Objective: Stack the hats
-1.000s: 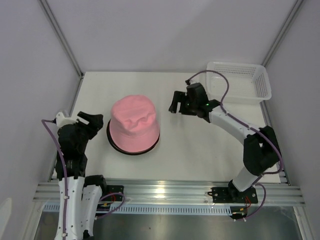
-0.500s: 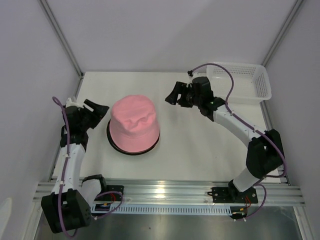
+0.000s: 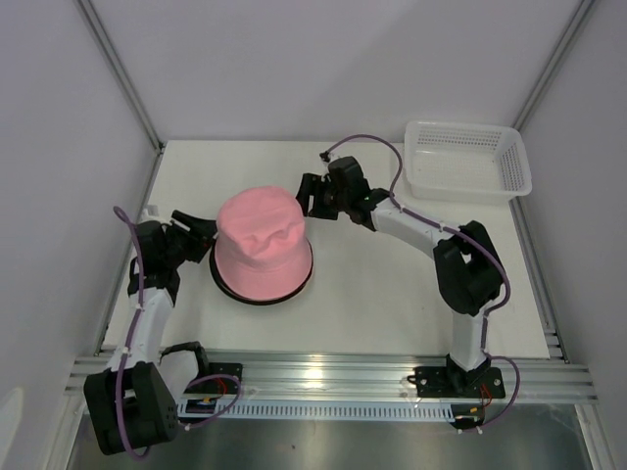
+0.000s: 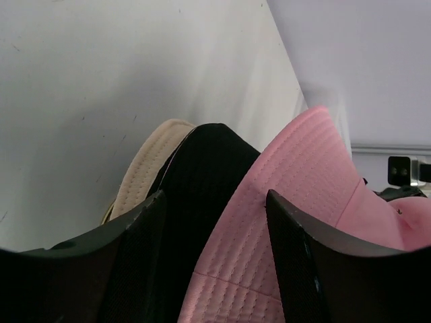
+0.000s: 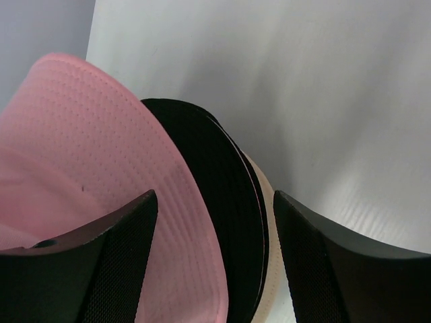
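Top external view: my left claw (image 3: 201, 233) sits at nine o'clock of the pink hat (image 3: 263, 240), jaws apart astride the brims, gripping nothing. The pink hat tops a black hat (image 4: 202, 175) and a tan hat (image 4: 145, 171) on the tabletop (image 3: 392, 284). My right claw (image 3: 306, 196), at one o'clock, gapes too, empty.

- Tabletop (image 3: 392, 294): white, matte, one flat surface.
- Pile of hats, one: stands between the left claw (image 3: 203, 233) and the right claw (image 3: 306, 196), with its brims reaching in between the fingers of each.
  - Tan hat (image 4: 145, 171): lowest brim, lying on the tabletop.
  - Black hat (image 4: 202, 182): over the tan.
  - Pink bucket hat (image 3: 261, 240): on top.
- White lattice basket (image 3: 472, 186): well apart from the right claw, on its side away from the pile.
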